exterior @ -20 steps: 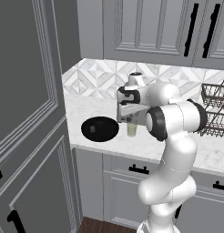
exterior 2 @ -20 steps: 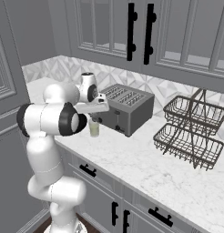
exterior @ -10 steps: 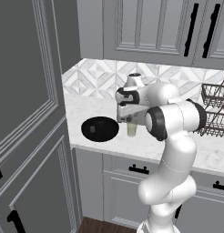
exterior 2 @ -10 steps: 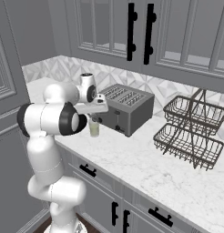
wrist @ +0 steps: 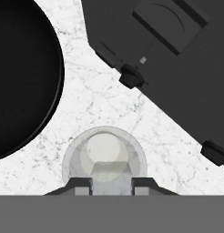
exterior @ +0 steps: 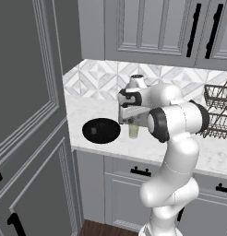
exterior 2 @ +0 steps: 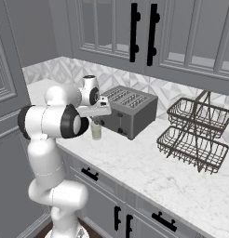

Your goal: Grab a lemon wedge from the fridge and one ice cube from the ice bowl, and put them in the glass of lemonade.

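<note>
The glass of lemonade (exterior: 133, 132) (exterior 2: 96, 132) stands on the marble counter between the ice bowl (exterior: 101, 130) and the toaster. My gripper (exterior: 132, 120) (exterior 2: 96, 120) hangs straight above it, pointing down. In the hand view the round glass (wrist: 103, 152) lies just under my gripper (wrist: 111, 184), and a pale, cloudy ice cube (wrist: 111, 173) fills the gap between the two fingertips over the glass's mouth. The black ice bowl (wrist: 22, 77) takes up the left side of that view. The lemon wedge and the fridge are out of view.
A silver toaster (exterior 2: 130, 111) (wrist: 168, 59) stands close behind the glass. A two-tier black wire basket (exterior 2: 193, 130) (exterior: 219, 110) sits further right on the counter. Grey cabinets hang above, and a tall dark panelled unit (exterior: 27, 115) borders the counter's left end.
</note>
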